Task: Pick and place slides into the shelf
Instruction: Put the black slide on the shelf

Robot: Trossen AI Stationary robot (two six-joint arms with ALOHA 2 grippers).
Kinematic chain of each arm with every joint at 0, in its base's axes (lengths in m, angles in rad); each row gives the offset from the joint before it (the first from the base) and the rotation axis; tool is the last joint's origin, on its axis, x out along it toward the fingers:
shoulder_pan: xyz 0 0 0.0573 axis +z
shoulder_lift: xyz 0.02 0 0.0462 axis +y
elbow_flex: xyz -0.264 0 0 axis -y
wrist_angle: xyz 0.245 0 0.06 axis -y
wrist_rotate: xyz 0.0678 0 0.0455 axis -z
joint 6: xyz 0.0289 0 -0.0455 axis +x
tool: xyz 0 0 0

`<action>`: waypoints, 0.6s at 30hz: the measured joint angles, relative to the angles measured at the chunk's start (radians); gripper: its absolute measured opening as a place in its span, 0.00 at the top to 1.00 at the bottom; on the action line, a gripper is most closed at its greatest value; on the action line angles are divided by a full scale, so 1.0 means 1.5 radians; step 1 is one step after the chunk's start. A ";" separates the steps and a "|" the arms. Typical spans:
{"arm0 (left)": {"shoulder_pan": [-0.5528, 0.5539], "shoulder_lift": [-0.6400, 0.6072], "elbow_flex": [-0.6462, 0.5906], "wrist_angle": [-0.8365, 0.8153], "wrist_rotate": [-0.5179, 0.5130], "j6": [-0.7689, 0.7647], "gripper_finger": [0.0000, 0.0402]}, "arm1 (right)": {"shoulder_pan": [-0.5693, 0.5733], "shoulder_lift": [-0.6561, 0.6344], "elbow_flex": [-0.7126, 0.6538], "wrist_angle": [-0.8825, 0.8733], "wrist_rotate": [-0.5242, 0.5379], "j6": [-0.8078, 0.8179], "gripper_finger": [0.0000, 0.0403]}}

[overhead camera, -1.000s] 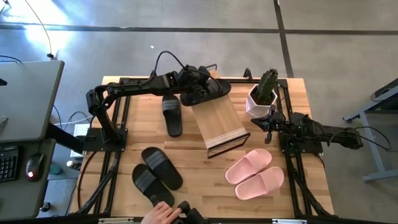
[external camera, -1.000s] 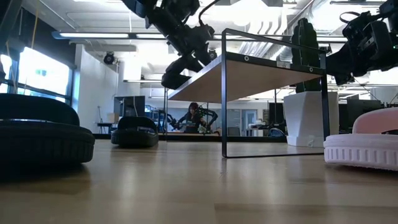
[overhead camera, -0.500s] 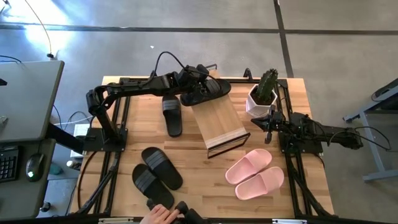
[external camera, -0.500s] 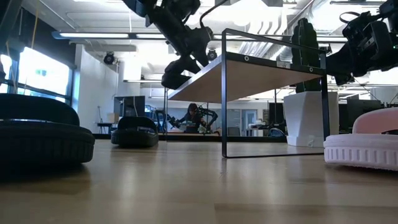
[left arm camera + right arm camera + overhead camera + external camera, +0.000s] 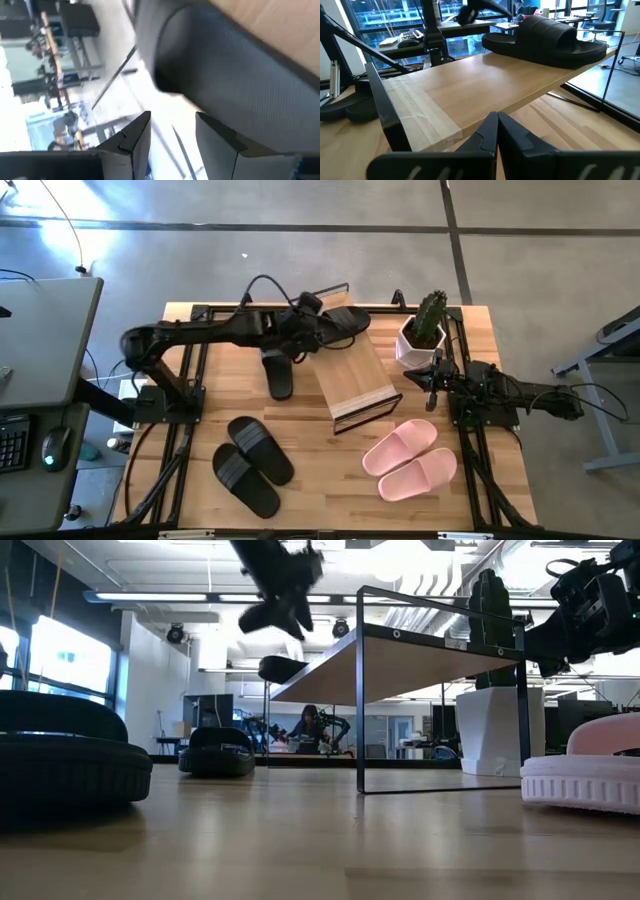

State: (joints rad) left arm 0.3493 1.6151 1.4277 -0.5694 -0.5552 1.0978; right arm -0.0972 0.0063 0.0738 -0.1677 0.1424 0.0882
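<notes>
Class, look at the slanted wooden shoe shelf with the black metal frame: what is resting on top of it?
One black slide lies on the wooden shelf's top board, at its raised end. The rest of the board is bare. The space underneath is open.

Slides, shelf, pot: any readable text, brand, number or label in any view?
None readable.
Black slide on the shelf: no logo or print visible on strap or sole.
Pink slides: plain.
White pot: plain.
Shelf frame, low view: small pale tag on the top rail, too small to read.
Keyboard on the side desk: key legends too small to read.
</notes>
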 joint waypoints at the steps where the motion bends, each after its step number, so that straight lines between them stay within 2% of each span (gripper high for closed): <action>1: 0.000 -0.013 0.000 -0.004 -0.008 -0.009 0.65 | 0.000 0.000 0.000 0.000 0.000 0.000 1.00; 5: -0.010 -0.070 0.000 -0.080 -0.027 -0.097 0.65 | 0.000 0.000 0.000 0.000 0.000 0.000 1.00; 9: -0.021 -0.122 0.000 -0.173 -0.004 -0.308 0.65 | 0.000 0.000 0.000 0.000 0.000 0.005 1.00; 13: -0.024 -0.160 0.000 -0.250 0.054 -0.517 0.65 | 0.000 0.000 0.000 0.000 0.002 0.005 1.00; 18: -0.024 -0.173 0.000 -0.354 0.159 -0.776 0.66 | 0.000 0.000 0.000 0.001 0.004 0.009 1.00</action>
State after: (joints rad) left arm 0.3134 1.3554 1.4276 -1.0999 -0.3160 -0.0664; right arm -0.0975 0.0059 0.0738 -0.1669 0.1482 0.1017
